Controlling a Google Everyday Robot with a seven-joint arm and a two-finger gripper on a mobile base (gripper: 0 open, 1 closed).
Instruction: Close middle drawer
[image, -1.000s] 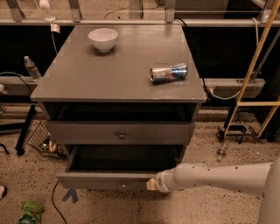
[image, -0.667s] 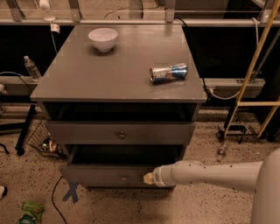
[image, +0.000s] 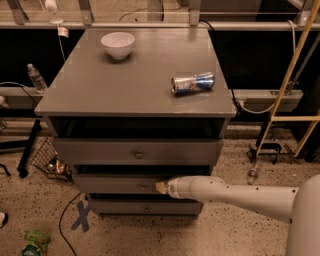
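Observation:
The middle drawer (image: 110, 183) is a wide grey front with a small centre knob, in the grey cabinet (image: 125, 85). It stands only slightly out, with a thin dark gap above it. My gripper (image: 161, 187) comes in from the right on the white arm (image: 235, 195). Its tip rests against the drawer front just right of the knob.
The top drawer (image: 100, 151) stands out a little, with a dark gap above it. The bottom drawer (image: 125, 207) is in. A white bowl (image: 118, 44) and a crushed can (image: 193, 83) lie on the cabinet top. A wire basket (image: 49, 161) and a cable are at the left, a yellow ladder (image: 296, 75) at the right.
The middle drawer has slid from well pulled out to almost fully in. My gripper and arm have moved towards the cabinet with its front.

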